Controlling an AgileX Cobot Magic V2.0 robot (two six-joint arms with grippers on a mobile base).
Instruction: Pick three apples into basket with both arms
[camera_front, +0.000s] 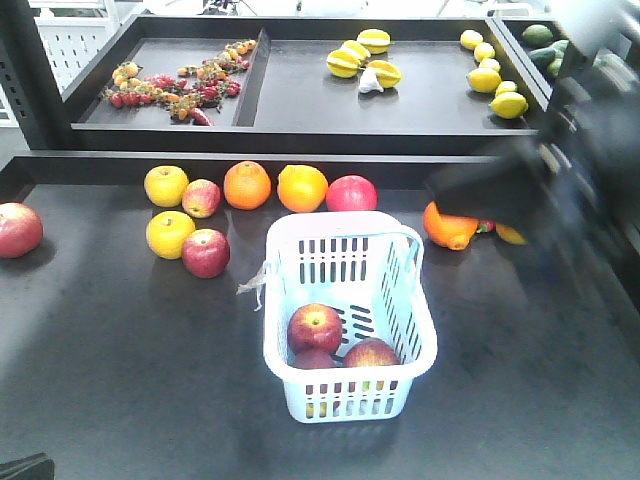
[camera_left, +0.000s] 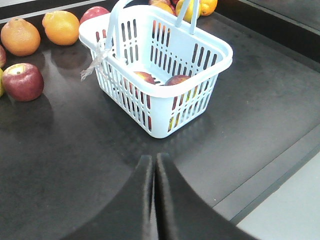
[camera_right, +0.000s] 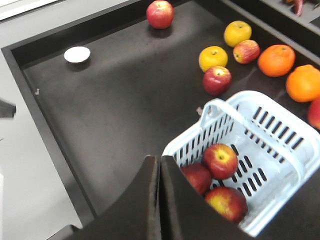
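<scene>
The pale blue basket (camera_front: 345, 402) stands in the middle of the dark table. Three red apples lie in it: one (camera_front: 315, 327) on top at the left, one (camera_front: 371, 352) on the right, one (camera_front: 313, 360) half hidden below. My right gripper (camera_right: 160, 159) is shut and empty, hovering beside the basket (camera_right: 275, 125) with the apples (camera_right: 220, 160) to its left. The right arm (camera_front: 570, 160) is a dark blur at the table's right side. Low over bare table, my left gripper (camera_left: 152, 157) is shut and empty, apart from the basket (camera_left: 150, 97).
Loose fruit lies behind and left of the basket: red apples (camera_front: 206, 252) (camera_front: 18, 228) (camera_front: 352, 193), yellow apples (camera_front: 170, 233), oranges (camera_front: 247, 184). An orange fruit (camera_front: 448, 227) sits at the basket's right. A white disc (camera_right: 77, 54) lies far left. Raised shelves with fruit stand behind.
</scene>
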